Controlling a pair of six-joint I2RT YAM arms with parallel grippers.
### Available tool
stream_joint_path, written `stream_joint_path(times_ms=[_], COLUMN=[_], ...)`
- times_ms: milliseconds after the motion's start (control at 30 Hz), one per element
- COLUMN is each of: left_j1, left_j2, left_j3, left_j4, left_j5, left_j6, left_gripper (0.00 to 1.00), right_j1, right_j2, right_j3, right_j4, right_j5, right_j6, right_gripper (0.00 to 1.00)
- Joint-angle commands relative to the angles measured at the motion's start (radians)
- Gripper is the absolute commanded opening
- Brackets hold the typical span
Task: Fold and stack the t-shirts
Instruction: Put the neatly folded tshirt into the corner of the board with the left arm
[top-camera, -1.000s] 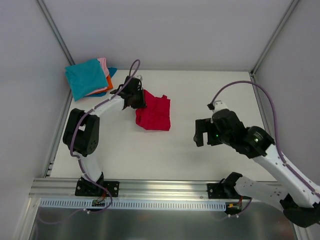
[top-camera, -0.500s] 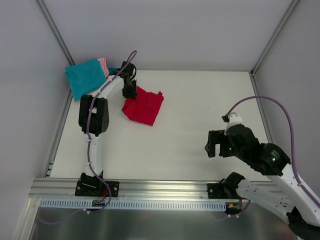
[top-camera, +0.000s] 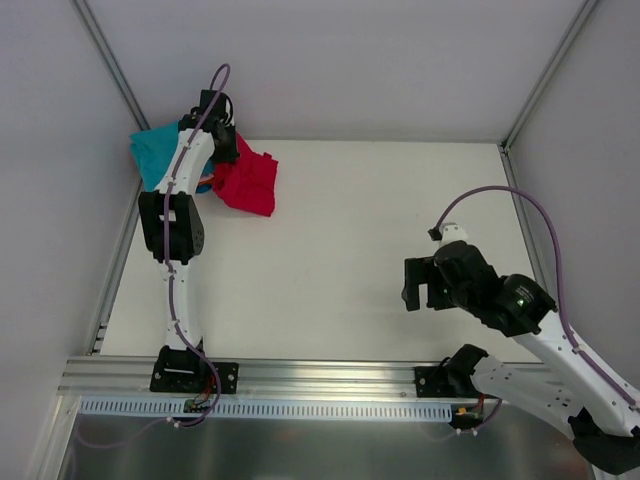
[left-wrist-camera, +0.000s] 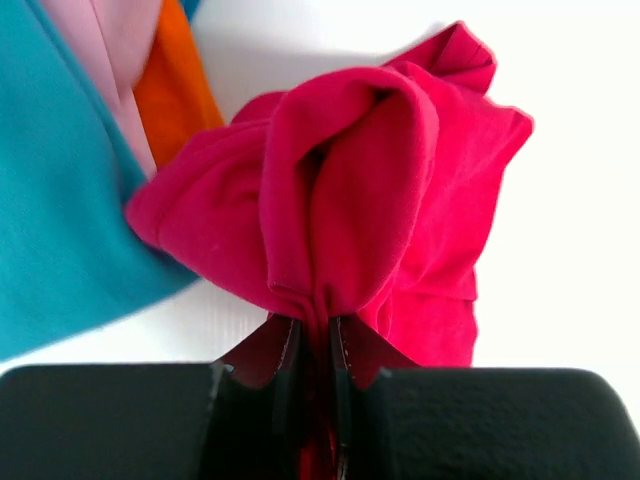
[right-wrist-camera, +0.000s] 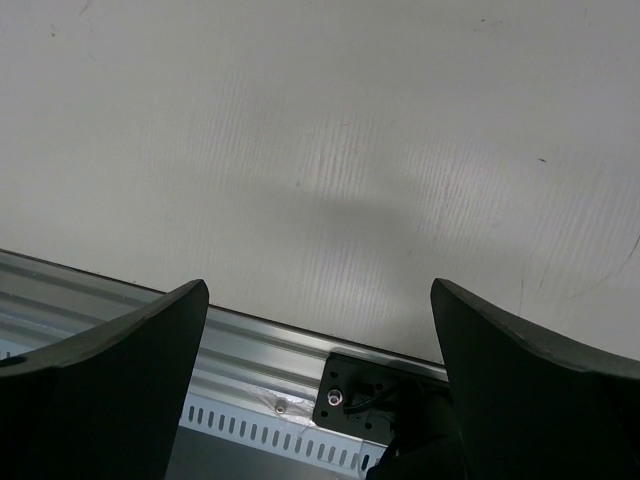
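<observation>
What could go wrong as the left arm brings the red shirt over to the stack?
The red t-shirt is pinched by only a small bunch of cloth in the left fingers, so it may slip or unfold. It hangs crumpled, so it could land untidy on the stack. Dragging it across could shift the teal shirt on top.

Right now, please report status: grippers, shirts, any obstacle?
Left gripper jaws shut on red t-shirt, beside the stack. Right gripper jaws open, empty. Nothing in the way.
</observation>
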Motion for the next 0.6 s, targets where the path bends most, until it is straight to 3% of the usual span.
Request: stream_joint_path(times_ms=[0, 267, 567], left_j1=[-0.001, 0.022, 0.033], left_j2=[0.023, 0.040, 0.056], left_j3=[0.129, 0.152, 0.202], left_j4=[-0.036, -0.009, 0.038], left_j5=[-0.030, 0.061, 0.064], left_j6=[0.076, 0.113, 0.200], left_gripper=[0.00, 0.00, 0.00], right_j1=[-0.006, -0.009, -0.019], right_j2=[0.012, 0.029, 0.044], right_j3=[-0.010, -0.024, -0.021], right_j4=[0.051, 0.054, 0.006], right_j5=[-0.017, -0.028, -0.035], right_j6=[0.011, 0.019, 0.012], right_gripper=[0.99, 0.99, 0.99])
